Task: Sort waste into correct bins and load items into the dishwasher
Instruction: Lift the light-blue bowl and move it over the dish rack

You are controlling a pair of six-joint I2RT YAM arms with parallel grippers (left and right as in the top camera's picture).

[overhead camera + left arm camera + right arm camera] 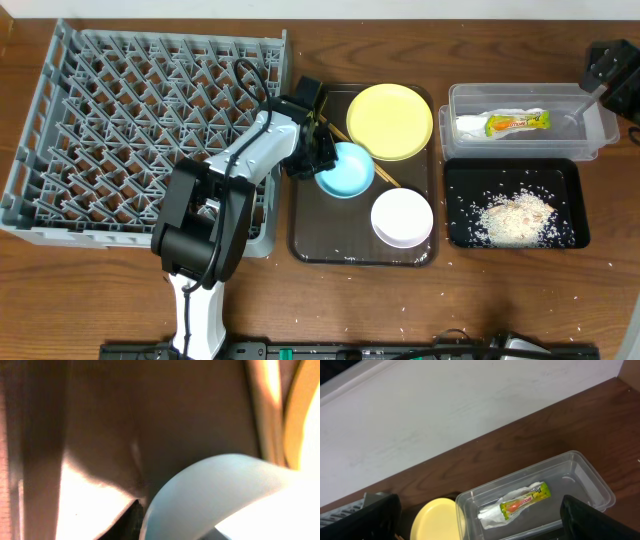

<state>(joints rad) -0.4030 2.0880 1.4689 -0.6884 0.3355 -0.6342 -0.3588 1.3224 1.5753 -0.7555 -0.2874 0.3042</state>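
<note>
Brown wooden table (pixel 520 310) carries the grey dish rack (pixel 130 130) at the left and a dark brown serving tray (pixel 310 235) in the middle; on that tray sit the yellow plate (pixel 390 120), the light blue bowl (pixel 345 170) and the white bowl (pixel 402 217), with the chopsticks (pixel 383 175) showing between plate and white bowl. The left gripper (pixel 320 150) is at the blue bowl's left rim – its fingers are closing on it. To the right, the wrapper (pixel 505 123) lies inside the clear tub (pixel 600 135); rice scraps (pixel 515 218) lie in the black tray (pixel 460 180) just in front. The right gripper (pixel 480 505) hangs above the tub's far right end – fingers spread wide, holding nothing.
</note>
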